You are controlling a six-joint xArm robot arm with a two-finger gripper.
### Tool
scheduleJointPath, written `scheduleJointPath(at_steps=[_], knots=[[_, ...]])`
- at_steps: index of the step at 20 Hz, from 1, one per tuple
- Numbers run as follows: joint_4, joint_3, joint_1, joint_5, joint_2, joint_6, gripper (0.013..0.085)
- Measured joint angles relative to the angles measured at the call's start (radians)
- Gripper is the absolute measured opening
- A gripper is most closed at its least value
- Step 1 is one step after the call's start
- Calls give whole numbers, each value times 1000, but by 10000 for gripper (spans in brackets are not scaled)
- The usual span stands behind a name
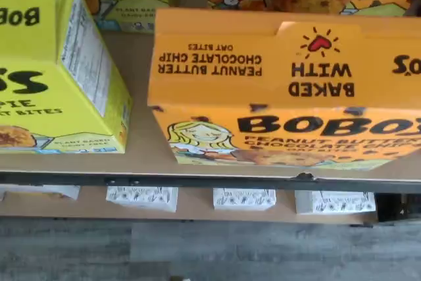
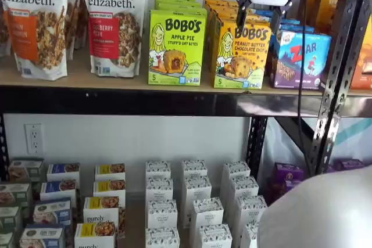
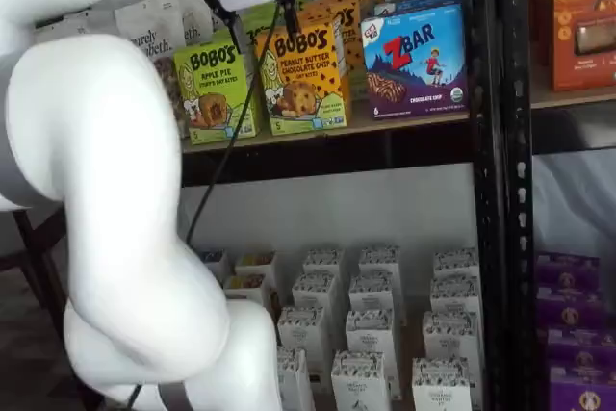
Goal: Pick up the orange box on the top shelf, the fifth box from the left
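The orange box (image 2: 241, 56) stands at the front of the top shelf (image 2: 116, 82), between a green Bobo's box (image 2: 176, 47) and a blue ZBar box (image 2: 299, 59). In both shelf views my gripper (image 2: 260, 15) hangs just above the orange box's top. Its black fingers (image 2: 241, 7) are spread with a plain gap and nothing between them. From the other side the gripper (image 3: 255, 16) sits over the orange box (image 3: 300, 79). The wrist view looks down on the orange box's (image 1: 283, 90) top flap and front face, with the shelf board (image 1: 141, 143) beneath it.
More orange cartons stand behind the front one. Granola bags (image 2: 35, 21) fill the shelf's left end. A black upright (image 2: 337, 68) rises to the right of the ZBar box. White cartons (image 2: 192, 201) sit on the lower shelf. My white arm (image 3: 106, 190) fills the left foreground.
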Motion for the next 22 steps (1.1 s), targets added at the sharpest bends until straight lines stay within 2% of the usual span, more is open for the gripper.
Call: scheduleJointPath(at_steps=[4, 7, 10, 22], knots=[[51, -18, -31, 13, 29, -26, 850], [71, -10, -56, -23, 34, -52, 850], [114, -9, -85, -43, 44, -81, 850], [89, 7, -74, -75, 47, -74, 850]])
